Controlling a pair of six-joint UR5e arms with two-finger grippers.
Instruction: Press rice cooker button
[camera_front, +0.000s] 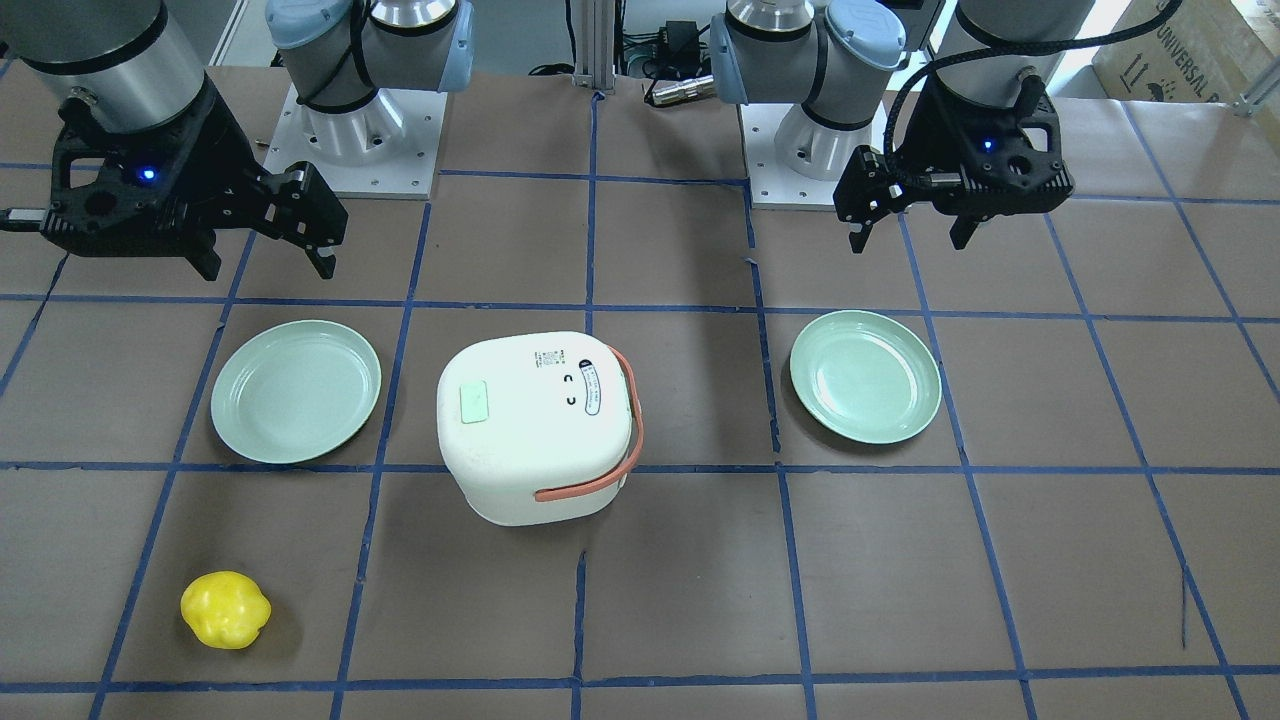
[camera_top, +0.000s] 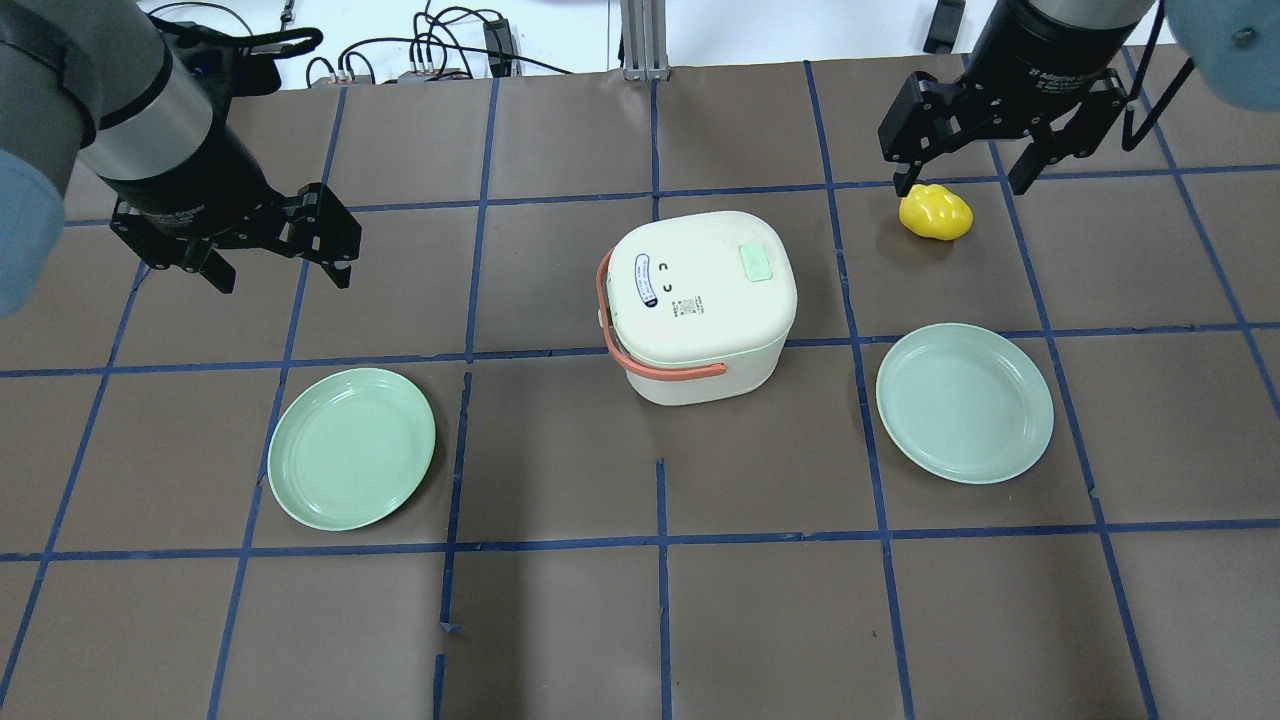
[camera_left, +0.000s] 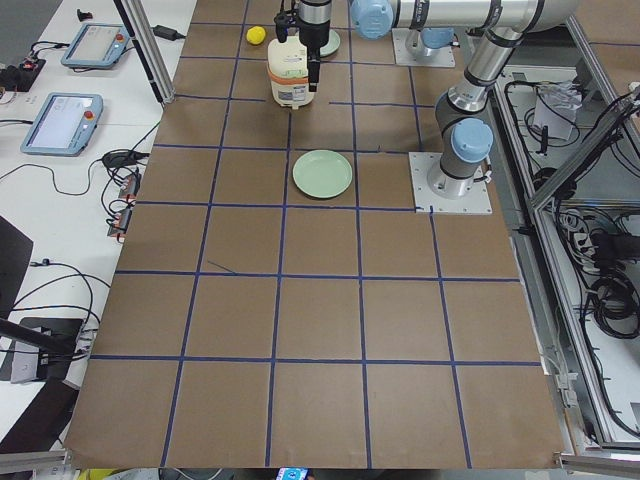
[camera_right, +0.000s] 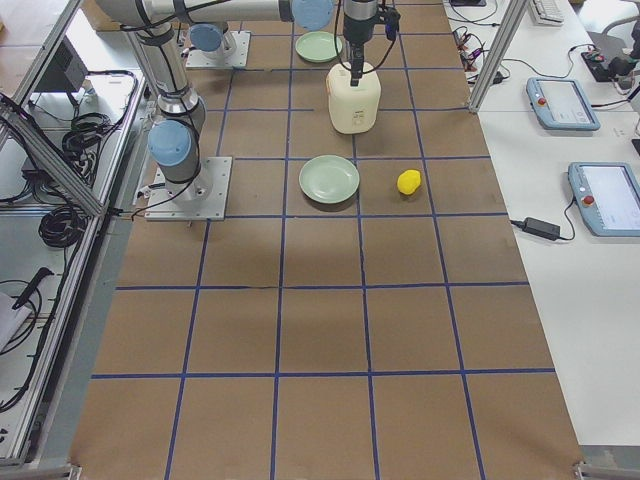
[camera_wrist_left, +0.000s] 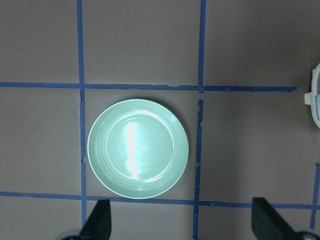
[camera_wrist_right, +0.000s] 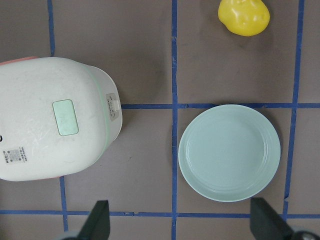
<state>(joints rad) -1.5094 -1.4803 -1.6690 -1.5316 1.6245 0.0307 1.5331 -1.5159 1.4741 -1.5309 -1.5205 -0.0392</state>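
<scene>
The white rice cooker with an orange handle stands mid-table; it also shows in the front view. A pale green rectangular button sits on its lid, seen too in the front view and the right wrist view. My left gripper hovers open and empty, well to the cooker's left, above a green plate. My right gripper hovers open and empty, beyond the cooker's right side, near a yellow pepper. Neither gripper touches the cooker.
Two green plates lie on the brown table, one front left and one right of the cooker. The yellow pepper lies at the far right. Blue tape lines grid the table. The arm bases stand on the near side of the cooker.
</scene>
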